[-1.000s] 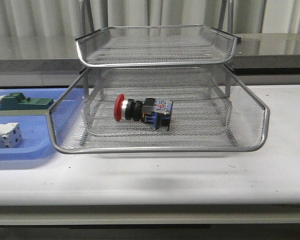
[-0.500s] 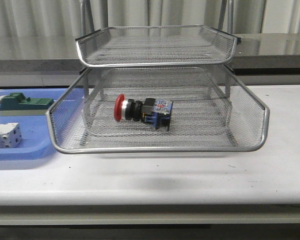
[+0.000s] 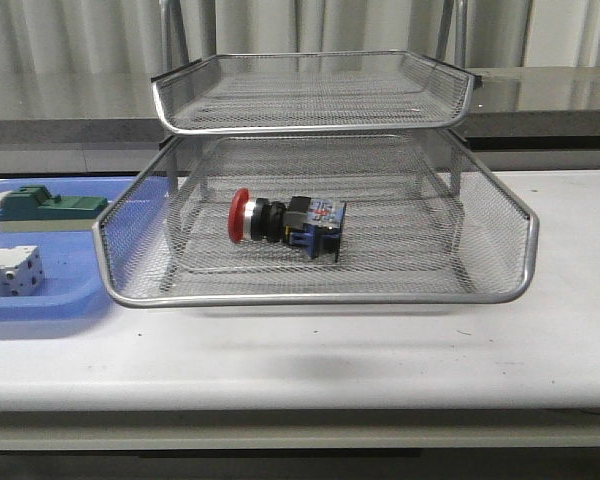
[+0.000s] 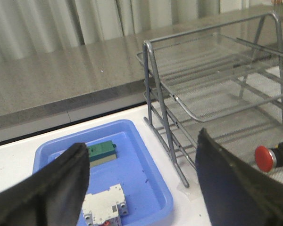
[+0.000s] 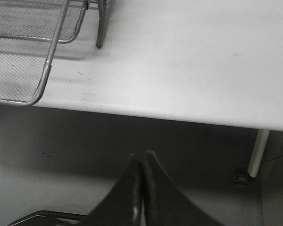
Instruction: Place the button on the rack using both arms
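Two blocks [image 3: 25, 240] in blue tray [image 3: 50, 305]

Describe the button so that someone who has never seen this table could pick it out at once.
Find the silver wire-mesh rack in the middle of the white table. The button lies on its side in the tier below the rack's top tray. Its red mushroom cap, silver collar and black-and-blue body set it apart from the green-topped block and white terminal block in the blue tray.

Red-capped button [image 3: 285, 222] lying sideways inside rack [image 3: 315, 295] lower tray.
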{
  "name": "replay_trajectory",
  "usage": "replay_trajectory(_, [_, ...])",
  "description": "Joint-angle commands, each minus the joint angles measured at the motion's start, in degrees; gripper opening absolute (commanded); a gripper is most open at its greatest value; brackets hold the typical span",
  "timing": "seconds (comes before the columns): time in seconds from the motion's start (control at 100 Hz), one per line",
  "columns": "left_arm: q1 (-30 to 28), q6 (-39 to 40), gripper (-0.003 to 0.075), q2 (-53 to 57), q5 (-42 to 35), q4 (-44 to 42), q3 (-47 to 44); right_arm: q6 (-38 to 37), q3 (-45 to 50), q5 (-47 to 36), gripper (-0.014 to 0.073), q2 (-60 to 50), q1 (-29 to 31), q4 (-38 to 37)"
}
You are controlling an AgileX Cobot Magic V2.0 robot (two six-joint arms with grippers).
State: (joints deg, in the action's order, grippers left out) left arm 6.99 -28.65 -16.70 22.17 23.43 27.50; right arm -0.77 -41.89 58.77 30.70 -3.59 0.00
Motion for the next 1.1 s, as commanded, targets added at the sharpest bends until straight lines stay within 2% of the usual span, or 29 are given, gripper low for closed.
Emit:
replay_trajectory(0.0, [-0.22,0.66,0.0458,1.59,-11.24,3.89,-2.06,0.17,-1.94,-3.04,-0.0071,0.13,-0.03,-0.32])
replay_trajectory(0.13, [-0.22,0.66,0.0428,2.41,-19.77,5.82,-6.2,0.17,-1.94,-3.04,-0.0071,0.13,-0.03,-0.32])
replay_trajectory(0.25, [-0.22,0.66,0.0415,2.41,-23.23,6.47,-8.28,0.17,-1.94,-3.04,-0.0071,0.13,-0.03,-0.32])
replay_trajectory(0.39, [-0.22,0.66,0.0377,2.41,-23.68,6.47,-9.93,0.17,-1.94,-3.04,-0.0071,0.13,-0.03,-0.32])
replay_trajectory(0.51, [-0.22,0.66,0.0314,2.41,-23.68,6.47,-11.29,0.17,-1.94,-3.04,-0.0071,0.13,-0.03,-0.32])
replay_trajectory(0.94, [-0.22,0.66,-0.0017,2.41,-23.68,6.47,-12.54,0.17,-1.94,-3.04,-0.0071,0.13,-0.03,-0.32])
replay_trajectory(1.09, [-0.22,0.66,-0.002,2.41,-23.68,6.37,-12.54,0.17,-1.94,-3.04,-0.0071,0.13,-0.03,-0.32])
